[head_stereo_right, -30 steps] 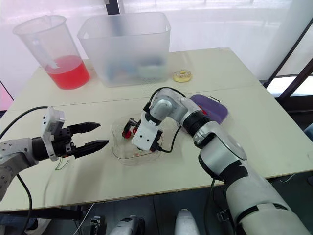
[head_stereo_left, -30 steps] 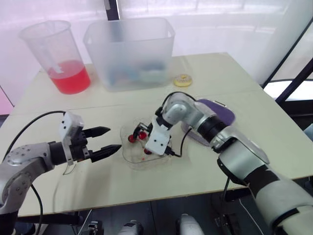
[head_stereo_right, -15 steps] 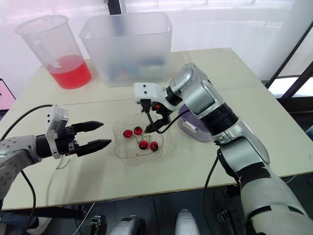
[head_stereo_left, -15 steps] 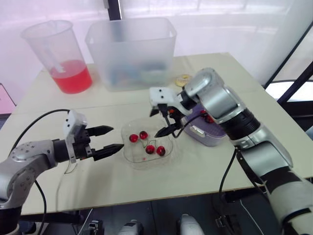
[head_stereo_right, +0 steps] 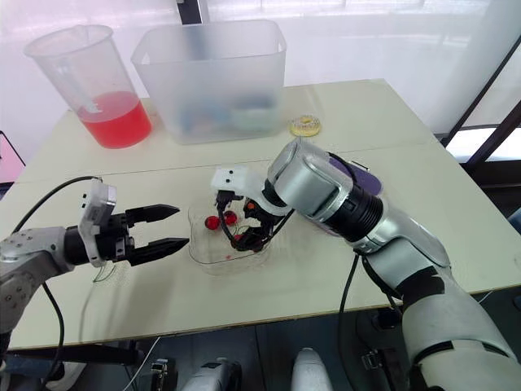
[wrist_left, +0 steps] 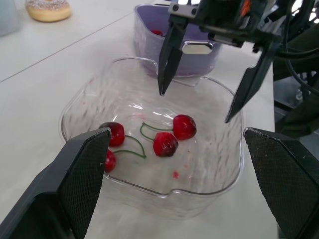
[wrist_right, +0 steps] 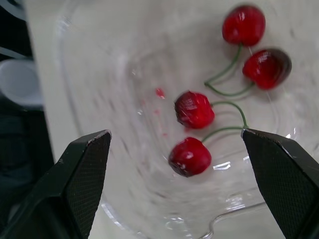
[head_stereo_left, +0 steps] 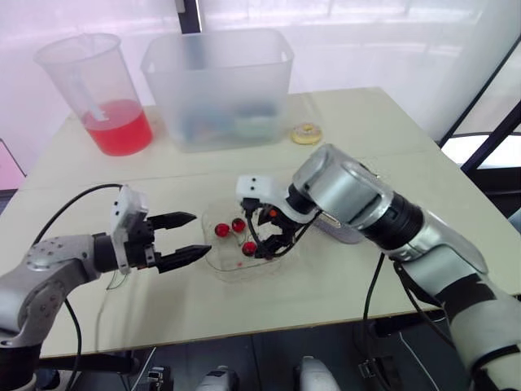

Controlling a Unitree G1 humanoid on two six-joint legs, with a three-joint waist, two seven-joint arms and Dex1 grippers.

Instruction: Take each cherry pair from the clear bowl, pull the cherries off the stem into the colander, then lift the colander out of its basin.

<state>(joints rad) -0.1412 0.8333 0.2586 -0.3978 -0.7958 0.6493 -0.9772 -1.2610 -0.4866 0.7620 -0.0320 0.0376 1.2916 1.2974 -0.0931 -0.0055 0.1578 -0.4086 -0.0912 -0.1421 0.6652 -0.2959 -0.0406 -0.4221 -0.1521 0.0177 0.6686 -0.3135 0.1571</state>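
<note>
Right gripper (wrist_left: 195,105) hangs open and empty over two cherry pairs (wrist_right: 194,109) in the clear bowl (head_stereo_left: 232,274) — left gripper (head_stereo_left: 195,234) open beside its rim.

The clear bowl (wrist_left: 209,169) is open from above on its 9 o'clock half. The right pincer (head_stereo_left: 264,240) hangs over the 3 o'clock half, fingers spread astride the cherries (wrist_right: 194,109). Its forearm (head_stereo_left: 350,195) bars the 3 to 4 o'clock approach and overhangs the purple basin (wrist_left: 147,35) just beside the rim. The left pincer (head_stereo_left: 195,234) waits spread at 9 o'clock, with bare surface (head_stereo_left: 326,285) between. At 6 o'clock the surface is free. The tub (head_stereo_left: 216,81), pitcher (head_stereo_left: 98,90) and doughnut (head_stereo_left: 306,133) stand well apart toward 12 o'clock.
</note>
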